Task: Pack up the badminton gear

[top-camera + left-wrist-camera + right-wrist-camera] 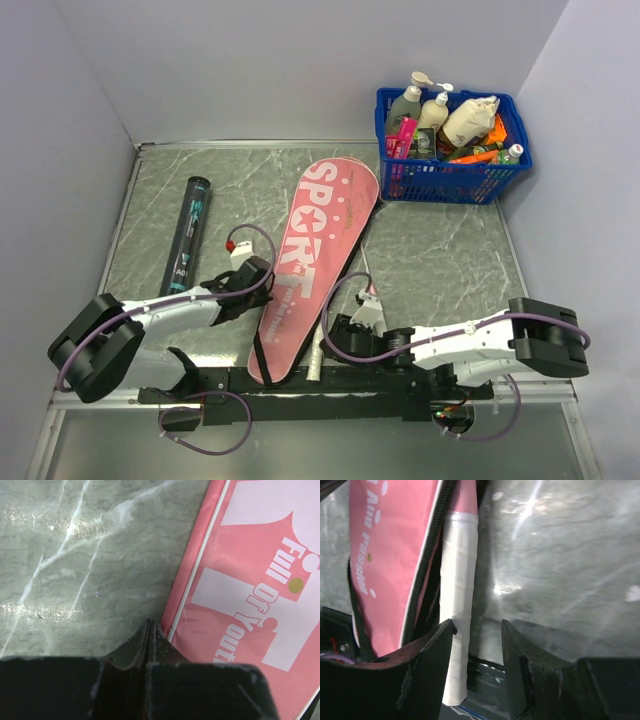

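Note:
The long pink racket cover (315,255) lettered "SPORT" lies slantwise in the middle of the table. My left gripper (262,275) is at its left edge. In the left wrist view the gripper (151,624) is shut, its tips beside the white piping of the cover (250,580) with nothing visible between them. A white racket handle (459,595) lies along the right edge of the cover, beside its narrow near end. My right gripper (478,624) stands open around that handle, which rests against the left finger. The slim black tube (190,235) lies to the left.
A blue plastic basket (455,180) of bottles stands at the back right corner. Grey walls close the table on three sides. A black mounting rail (330,380) runs along the near edge under both arms.

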Robot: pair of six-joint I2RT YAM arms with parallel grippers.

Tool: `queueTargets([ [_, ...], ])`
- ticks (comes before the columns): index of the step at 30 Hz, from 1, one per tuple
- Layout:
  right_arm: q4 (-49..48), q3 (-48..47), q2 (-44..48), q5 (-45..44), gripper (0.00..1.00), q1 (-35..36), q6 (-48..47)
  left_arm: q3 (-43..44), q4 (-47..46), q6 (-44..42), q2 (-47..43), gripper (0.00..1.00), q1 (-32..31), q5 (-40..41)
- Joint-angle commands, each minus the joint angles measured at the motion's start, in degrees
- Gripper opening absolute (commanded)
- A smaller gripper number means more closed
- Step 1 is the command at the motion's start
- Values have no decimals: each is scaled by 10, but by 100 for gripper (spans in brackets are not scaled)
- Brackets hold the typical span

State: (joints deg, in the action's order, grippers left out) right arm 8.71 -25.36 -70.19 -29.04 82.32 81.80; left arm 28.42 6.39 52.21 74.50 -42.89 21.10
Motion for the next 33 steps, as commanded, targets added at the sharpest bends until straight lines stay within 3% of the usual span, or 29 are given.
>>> queueTargets([
  [1, -82, 9, -34, 24, 51, -3, -8, -21, 23, -9, 6, 1, 0, -55],
  [10, -184, 10, -104, 7, 45, -1, 28, -47, 17, 2, -20, 1, -24, -74],
  [17, -243, 5, -158, -20, 33, -1, 60, -55, 16, 25, -20, 1, -68, -74],
  [28, -461, 45, -234, -31, 33, -3, 56, -72, 19, 56, -28, 1, -126, -78],
  [33, -490, 71, -215, -35, 33, -3, 53, -71, 30, 72, -28, 1, -144, -63],
])
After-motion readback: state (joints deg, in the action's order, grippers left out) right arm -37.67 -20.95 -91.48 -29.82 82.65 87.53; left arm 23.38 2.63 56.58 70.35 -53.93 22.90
